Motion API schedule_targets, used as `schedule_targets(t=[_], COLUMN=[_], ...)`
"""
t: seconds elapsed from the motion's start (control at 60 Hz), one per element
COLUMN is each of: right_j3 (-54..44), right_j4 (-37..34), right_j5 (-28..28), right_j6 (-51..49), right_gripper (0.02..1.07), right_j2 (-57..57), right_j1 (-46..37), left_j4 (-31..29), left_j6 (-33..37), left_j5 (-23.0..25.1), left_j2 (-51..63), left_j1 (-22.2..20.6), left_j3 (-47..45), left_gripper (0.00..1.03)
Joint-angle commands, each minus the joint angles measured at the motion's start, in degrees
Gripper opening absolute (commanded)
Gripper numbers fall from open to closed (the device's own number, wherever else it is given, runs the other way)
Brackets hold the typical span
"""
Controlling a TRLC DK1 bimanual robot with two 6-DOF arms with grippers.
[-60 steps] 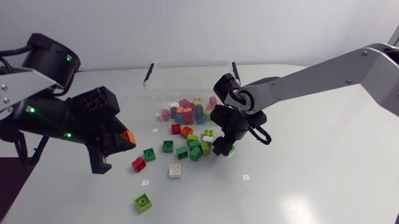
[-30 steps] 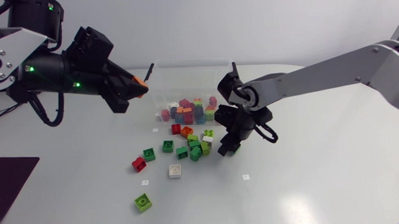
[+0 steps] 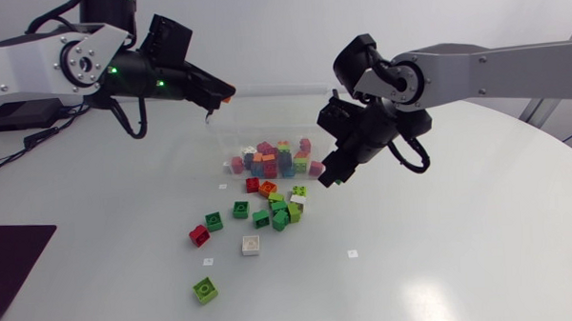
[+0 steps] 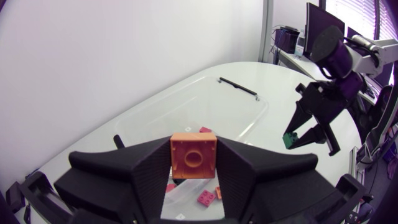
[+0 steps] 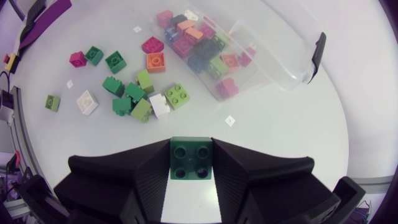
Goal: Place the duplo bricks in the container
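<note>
Evidently both arms hang high to clear the wall of the container (image 5: 273, 65) by the far edge of the table (image 3: 441, 241): left gripper (image 3: 217, 94) clamping an orange brick (image 4: 193, 155) over its rim, right gripper (image 3: 330, 170) pinching a green brick (image 5: 190, 160) beside it

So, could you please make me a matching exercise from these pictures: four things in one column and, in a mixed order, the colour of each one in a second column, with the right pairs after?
Things
1. left-held square plastic brick
2. right-held square plastic brick
3. lone square plastic brick, lying on the table farthest from the clear plastic container
4. clip handle on the container's rim

Colours
A. black
B. lime green
C. orange
D. dark green

Pairs: 1-C, 2-D, 3-B, 4-A
</note>
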Motion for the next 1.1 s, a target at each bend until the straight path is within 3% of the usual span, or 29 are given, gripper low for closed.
schedule_targets(t=[0.0,0.3,0.433,0.5,0.583,0.917,1.083], right_j3=[2.04,5.2,7.92,9.77,12.32,20.58,24.54], right_j4=[-0.04,5.85,8.05,8.75,9.19,11.12,11.39], right_j5=[-0.46,-1.69,-1.78,-1.95,-2.04,-1.95,-1.78], right_j6=[1.82,4.55,5.51,5.95,6.57,7.53,7.89], right_gripper=[0.28,0.28,0.28,0.28,0.28,0.28,0.29], right_j2=[-1.63,-3.56,-2.42,-1.36,0.31,7.43,11.38], right_j1=[0.16,-0.37,-0.46,-0.55,-0.55,-0.64,-0.64], left_j4=[1.58,4.75,5.27,5.36,5.36,3.87,1.05], left_j6=[-3.1,-9.25,-10.04,-10.22,-10.57,-8.9,-3.19], left_j5=[0.2,-3.31,-5.16,-5.6,-5.95,-6.13,-6.04], left_j2=[4.2,12.72,13.51,13.16,11.76,-5.03,-12.59], left_j1=[0.51,-0.2,-1.69,-2.13,-1.87,1.12,3.67], left_j3=[3.87,8.44,8.0,7.73,7.38,-2.72,-10.11], left_gripper=[0.4,0.47,0.69,0.86,0.92,0.97,0.97])
